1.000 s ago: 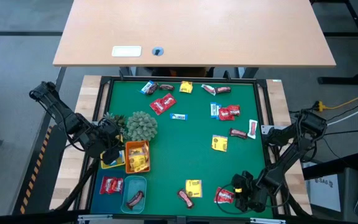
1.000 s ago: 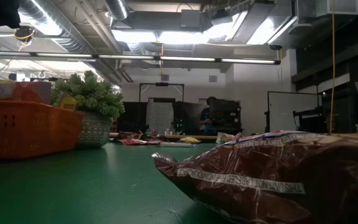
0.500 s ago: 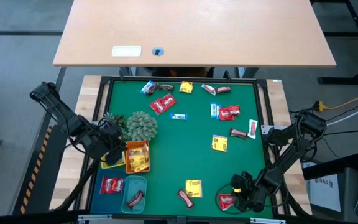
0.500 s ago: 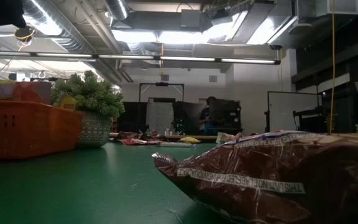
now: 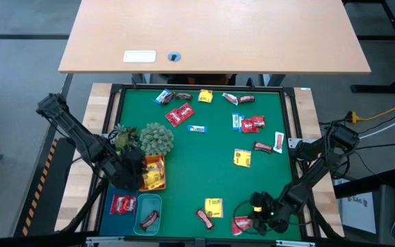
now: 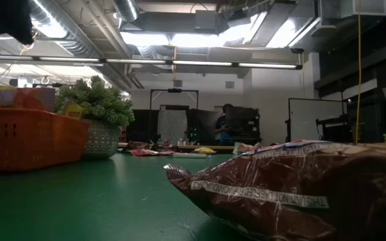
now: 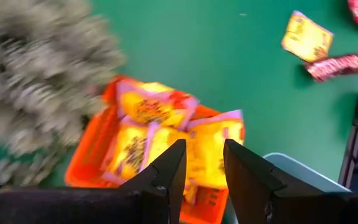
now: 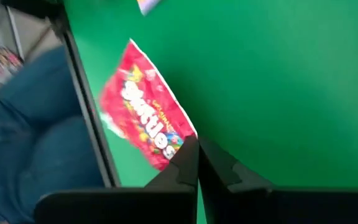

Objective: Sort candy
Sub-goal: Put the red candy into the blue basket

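Right pincer (image 8: 197,163) pressed together on one corner of a red packet (image 8: 146,106) at the near edge of the green worktop (image 5: 211,171); left pincer (image 7: 204,165) slightly spread and empty above the orange tray (image 7: 82,165) of yellow packets (image 7: 210,146). The packet looks light, limp and slick, so an edge pinch seems apt, while other candy (image 5: 242,158) lies scattered across the worktop

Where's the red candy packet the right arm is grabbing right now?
In the high view, the red packet lies at the green mat's near right edge, pinched by the right tool, just right of a dark brown bar and a yellow packet.
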Motion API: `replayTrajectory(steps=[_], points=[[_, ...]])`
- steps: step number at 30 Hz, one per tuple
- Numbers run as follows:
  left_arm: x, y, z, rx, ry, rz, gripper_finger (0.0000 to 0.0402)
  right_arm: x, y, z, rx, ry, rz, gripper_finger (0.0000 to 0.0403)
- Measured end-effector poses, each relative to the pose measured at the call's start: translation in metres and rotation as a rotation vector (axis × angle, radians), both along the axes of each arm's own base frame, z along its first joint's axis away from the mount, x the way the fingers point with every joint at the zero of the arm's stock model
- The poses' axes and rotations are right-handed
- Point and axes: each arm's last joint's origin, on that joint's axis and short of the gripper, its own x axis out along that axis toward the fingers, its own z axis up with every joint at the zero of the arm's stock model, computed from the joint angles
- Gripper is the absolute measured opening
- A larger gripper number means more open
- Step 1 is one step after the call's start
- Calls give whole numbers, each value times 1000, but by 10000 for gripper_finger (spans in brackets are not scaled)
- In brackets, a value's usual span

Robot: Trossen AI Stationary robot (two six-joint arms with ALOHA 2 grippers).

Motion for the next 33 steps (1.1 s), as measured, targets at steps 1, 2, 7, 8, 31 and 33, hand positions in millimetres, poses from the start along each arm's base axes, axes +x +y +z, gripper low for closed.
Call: replayTrajectory(steps=[1, 2, 7, 8, 31, 33], points=[[4, -3, -1, 15, -8, -31, 102, 4, -1, 1, 15, -11, -13, 2], [7, -6, -3, 28, -16, -61, 102, 8, -3, 2, 27, -22, -24, 2], [27, -22, -8, 102, -101, -215, 102, 28, -13, 6, 72, -62, -87, 2], [31, -25, -9, 112, -119, -241, 102, 31, -15, 7, 75, -61, -91, 1], [104, -42, -51, 136, -253, -341, 145, 88, -59, 22, 65, -277, -124, 1], [110, -37, -56, 124, -232, -335, 154, 90, -62, 22, 60, -280, -138, 1]])
